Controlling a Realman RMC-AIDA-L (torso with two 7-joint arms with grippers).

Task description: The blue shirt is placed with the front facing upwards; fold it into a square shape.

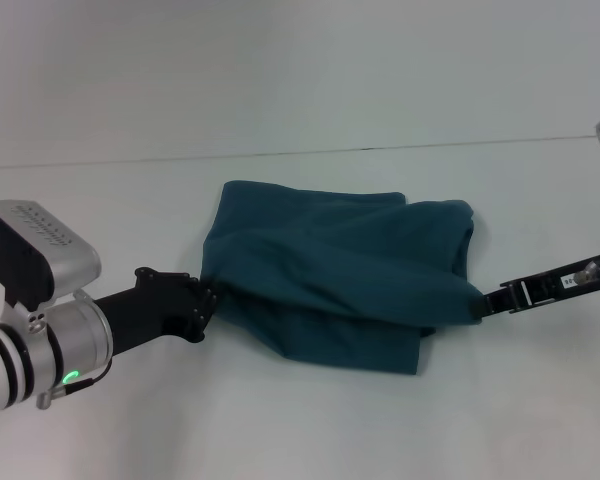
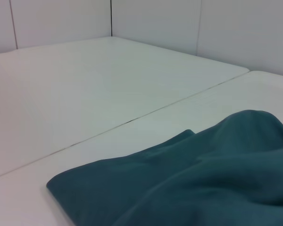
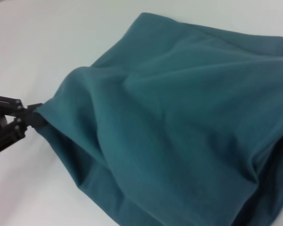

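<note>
The blue shirt [image 1: 340,275] lies bunched mid-table [image 1: 300,90], stretched between both arms; left gripper [image 1: 208,296] clamped on its left edge; right gripper [image 1: 480,300] clamped on its right edge.

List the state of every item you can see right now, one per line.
Dark teal-blue cotton shirt: partly folded, plain side up, two edges lifted and stretched between the grippers.
Left gripper: shut on the shirt's edge.
Right gripper: shut on the opposite edge.
White table: shirt lying on it.
</note>
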